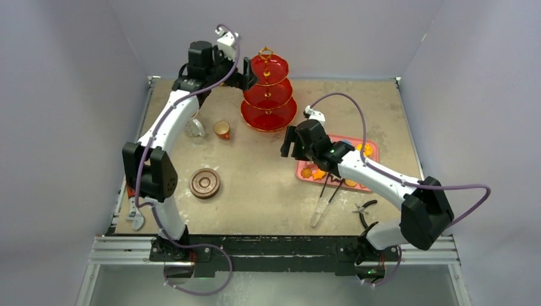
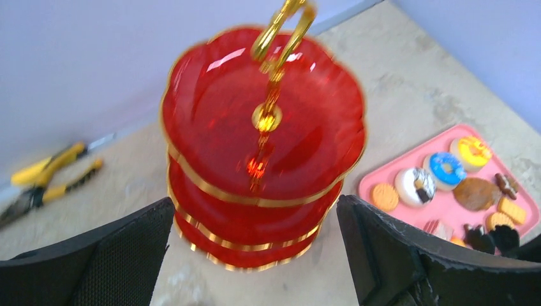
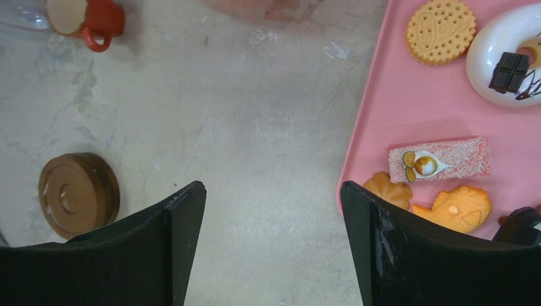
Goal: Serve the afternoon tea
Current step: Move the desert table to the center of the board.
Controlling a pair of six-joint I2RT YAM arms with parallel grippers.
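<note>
Two claws, both spread wide, neither holding anything.

Left gripper is up beside the top tier of the red three-tier stand with gold rims and ring handle. The stand is at the far middle of the table. In the wrist view it sits framed between the black fingers; contact not discernible.

Right gripper hangs over bare table just beside the pink rectangular tray, where the small colourful pastries and biscuits lie. Small copper cup is left of the stand. Stacked brown round saucers are nearer, left of centre.

Risks:
- The stand is tall. A one-sided push from a finger high up would likely tip or skid it.
- The right claw, closing on a piece near the tray edge, could drag the tray or crush the piece.

Unclear:
- Left wrist view is motion-blurred.
- Lower tiers are largely hidden under the top plate.
- Pale mug is mostly behind the left arm.
- The tray is partly covered by the right arm in the top view.
</note>
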